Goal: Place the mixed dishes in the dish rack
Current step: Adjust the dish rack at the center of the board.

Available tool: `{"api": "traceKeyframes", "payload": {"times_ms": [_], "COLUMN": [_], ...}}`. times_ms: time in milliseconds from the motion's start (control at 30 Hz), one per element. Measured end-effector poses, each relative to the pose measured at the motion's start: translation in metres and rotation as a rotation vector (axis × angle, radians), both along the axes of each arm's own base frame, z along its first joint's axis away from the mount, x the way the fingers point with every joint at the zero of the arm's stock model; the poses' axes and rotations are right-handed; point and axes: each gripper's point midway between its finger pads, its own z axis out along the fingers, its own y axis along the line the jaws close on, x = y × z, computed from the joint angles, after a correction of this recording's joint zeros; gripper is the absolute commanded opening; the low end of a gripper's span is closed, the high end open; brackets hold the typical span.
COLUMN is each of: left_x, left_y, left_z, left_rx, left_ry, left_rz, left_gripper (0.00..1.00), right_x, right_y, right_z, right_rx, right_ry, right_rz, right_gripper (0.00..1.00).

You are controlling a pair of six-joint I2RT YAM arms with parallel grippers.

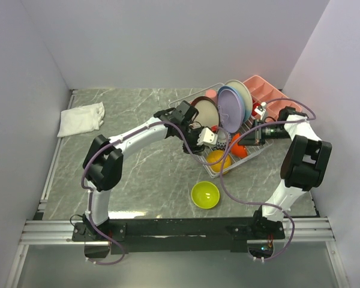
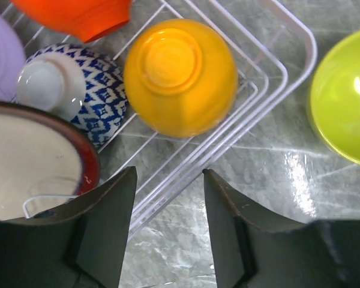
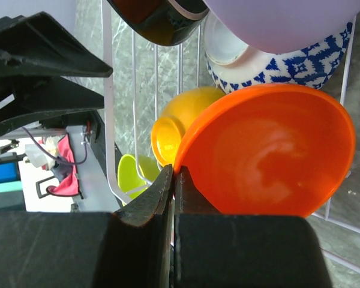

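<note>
**Stock on the grey marbled desk (image 1: 150, 174), both arms mine**

1. White wire rectangular dish rack (image 2: 285, 72). It sits on the desk at the upper right of the overhead view.
   - Standing on edge in it: a dark-red-rimmed round plate (image 1: 205, 111), a lavender round plate (image 1: 234, 111) and a cream round plate (image 1: 245, 91).
   - Lying mouth down in it: an orange-yellow glossy bowl (image 2: 180, 75) and a blue-and-white patterned bowl (image 2: 102, 99).

2. Red-orange glossy bowl (image 3: 270, 156). It is inside the rack, tipped up on its edge. My right jaws (image 3: 174, 180) are clenched on its rim, low and left of centre in that wrist view.

3. Lime-green glossy bowl (image 1: 205, 194). It stands mouth up on the desk near the rack's front corner, lower centre of the overhead view. It is the only dish I can see outside the rack.
   - Handling, as I judge it: light, stiff and probably plastic, with a slick skin that could slide under a weak pinch. It is unlikely to break if it slips.
   - Hold: take the rim with one jaw inside and one outside. The curved wall offers nothing to grip.

4. Left jaws (image 2: 168, 222). They are released with nothing between them, poised over the rack's outer wires at the bottom of the wrist view.

5. Not for loading: a white folded cloth (image 1: 81, 118) at the upper left, and a pink plastic compartment tray (image 1: 269, 93) behind the rack.
</note>
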Motion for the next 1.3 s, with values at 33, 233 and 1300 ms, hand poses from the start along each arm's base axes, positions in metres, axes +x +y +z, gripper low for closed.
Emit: {"api": "traceKeyframes", "payload": {"times_ms": [33, 233, 1300], "left_x": [-0.001, -0.013, 0.015], "left_y": [0.0, 0.011, 0.058], "left_z": [0.0, -0.014, -0.016], "left_rx": [0.005, 0.059, 0.05], "left_ry": [-0.007, -0.02, -0.125], "left_rz": [-0.017, -0.098, -0.166], "left_gripper": [0.54, 0.51, 0.01], "right_x": [0.0, 0.0, -0.014], "right_y": [0.0, 0.001, 0.051], "right_z": [0.0, -0.003, 0.005], "right_rx": [0.002, 0.013, 0.328], "right_ry": [0.001, 0.016, 0.098], "right_rz": [0.001, 0.005, 0.092], "right_gripper": [0.0, 0.0, 0.0]}}
